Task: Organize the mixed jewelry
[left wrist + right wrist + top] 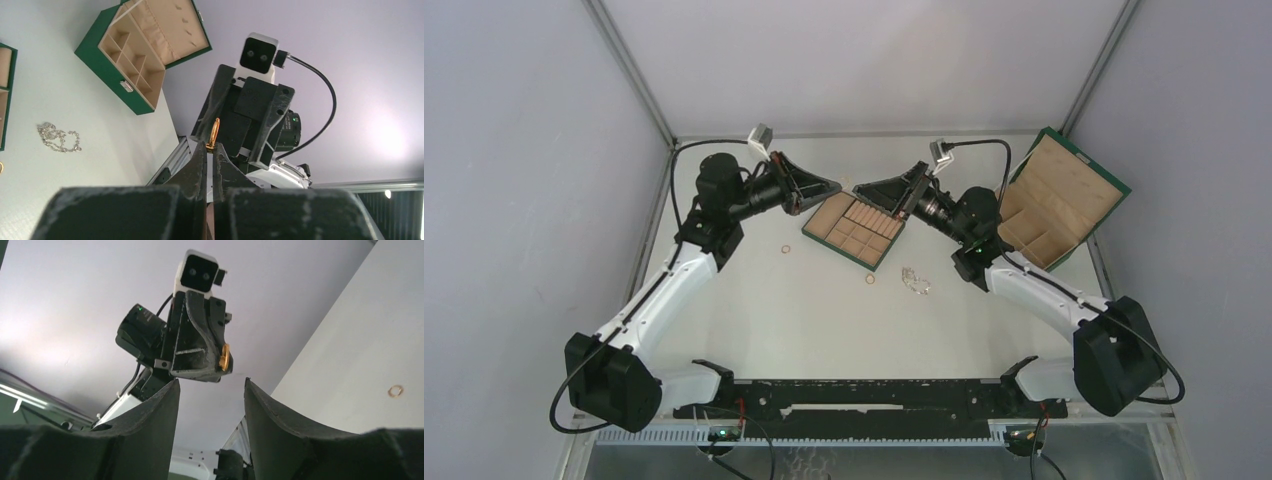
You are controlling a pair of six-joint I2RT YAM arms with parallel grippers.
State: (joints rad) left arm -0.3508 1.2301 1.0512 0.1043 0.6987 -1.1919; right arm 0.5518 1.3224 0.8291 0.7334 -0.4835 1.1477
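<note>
My left claw pinches a gold ring, arm stretched over the tray. My right claw faces it, fingers parted.

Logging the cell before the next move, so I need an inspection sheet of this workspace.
Surface: white table carrying a tan tray and an open green box.
Job's things: held ring pinched in the left gripper; left ring lying left of the tray; front ring lying before it; chain tangled beside the front ring, apart from it.
Clutter: nothing seen.
Grippers: left gripper shut on the held ring, raised by the tray's far edge; right gripper open, holding nothing, tip to tip with the left.
Cables: left cable and right cable loop from the wrist cameras, clear of the jewelry.
Surroundings: grey walls, frame posts.
</note>
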